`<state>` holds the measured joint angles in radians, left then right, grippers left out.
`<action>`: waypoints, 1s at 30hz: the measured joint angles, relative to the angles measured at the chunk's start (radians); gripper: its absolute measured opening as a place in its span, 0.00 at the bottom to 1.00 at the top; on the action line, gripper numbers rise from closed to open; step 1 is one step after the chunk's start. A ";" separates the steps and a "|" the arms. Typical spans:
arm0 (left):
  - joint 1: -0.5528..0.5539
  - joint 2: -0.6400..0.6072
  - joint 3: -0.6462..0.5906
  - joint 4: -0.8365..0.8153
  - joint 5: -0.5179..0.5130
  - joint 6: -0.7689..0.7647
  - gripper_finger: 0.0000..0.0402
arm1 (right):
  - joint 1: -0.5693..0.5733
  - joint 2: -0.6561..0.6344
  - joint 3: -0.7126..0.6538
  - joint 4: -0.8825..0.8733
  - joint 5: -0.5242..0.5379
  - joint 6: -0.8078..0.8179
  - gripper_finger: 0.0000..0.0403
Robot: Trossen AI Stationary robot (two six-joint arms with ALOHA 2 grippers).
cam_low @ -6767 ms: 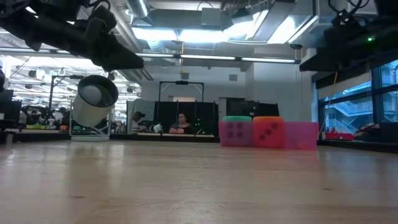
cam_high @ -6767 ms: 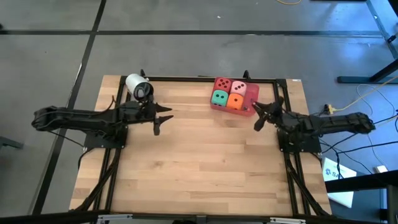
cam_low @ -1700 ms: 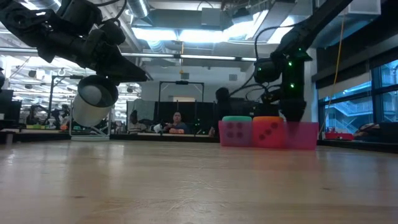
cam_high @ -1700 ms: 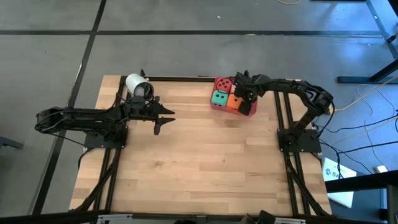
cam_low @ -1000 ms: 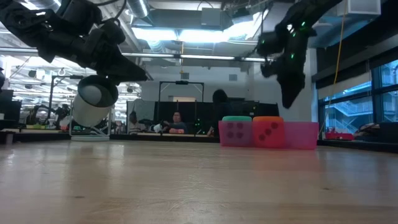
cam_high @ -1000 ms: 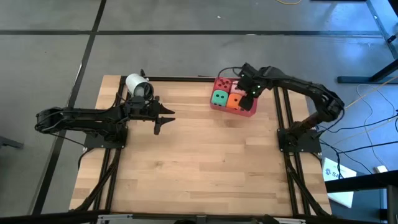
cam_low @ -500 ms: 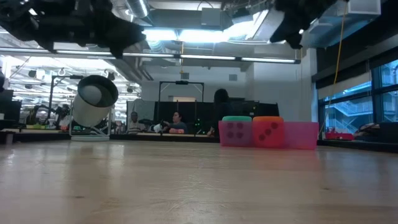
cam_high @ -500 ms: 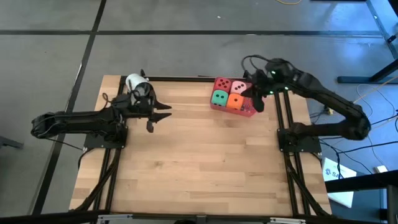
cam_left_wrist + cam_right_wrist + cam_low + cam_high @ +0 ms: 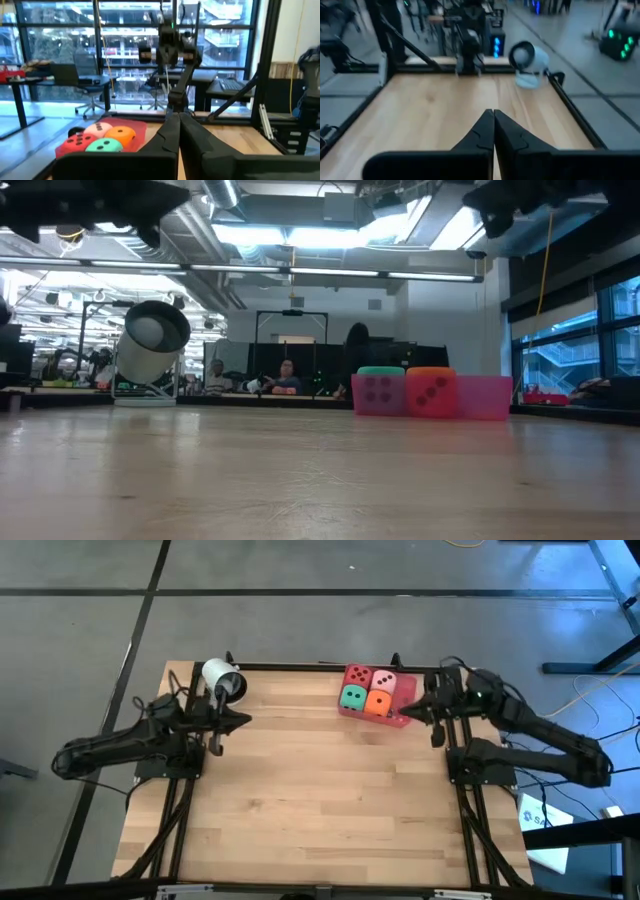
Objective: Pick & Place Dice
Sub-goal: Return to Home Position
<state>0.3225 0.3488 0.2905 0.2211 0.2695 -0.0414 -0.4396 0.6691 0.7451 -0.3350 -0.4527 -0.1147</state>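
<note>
Four dice lie two by two in the flat red tray at the table's far right: red, pink, green and orange. The left wrist view shows them too, red and green nearest. My right gripper hangs shut just right of the tray, above the table, its fingers closed on nothing. My left gripper is shut as well, high over the table's left part near the white cylinder, fingers pointing toward the tray.
The white cylinder lies on its side on a stand at the far left corner. A black frame runs along the table's edges. Bare wood fills the middle and near half. People sit in the room beyond the table.
My right gripper has risen from over the tray, drawn back toward the table's right edge and shut with nothing in it. My left gripper has pulled back toward the left edge, lifted and shut. All the dice stay in the tray.
</note>
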 joint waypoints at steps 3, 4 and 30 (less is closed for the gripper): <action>0.000 -0.037 0.000 -0.041 -0.009 0.001 0.00 | 0.024 -0.100 -0.133 0.127 -0.014 0.039 0.00; 0.000 -0.045 0.000 -0.053 -0.010 0.002 0.00 | 0.032 -0.135 -0.174 0.169 -0.016 0.053 0.00; 0.000 -0.325 -0.267 -0.013 -0.082 -0.031 0.00 | 0.221 -0.662 -0.682 0.463 0.289 0.212 0.00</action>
<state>0.3229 0.0240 0.0231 0.2078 0.1873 -0.0721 -0.2189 0.0067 0.0633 0.1276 -0.1634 0.0971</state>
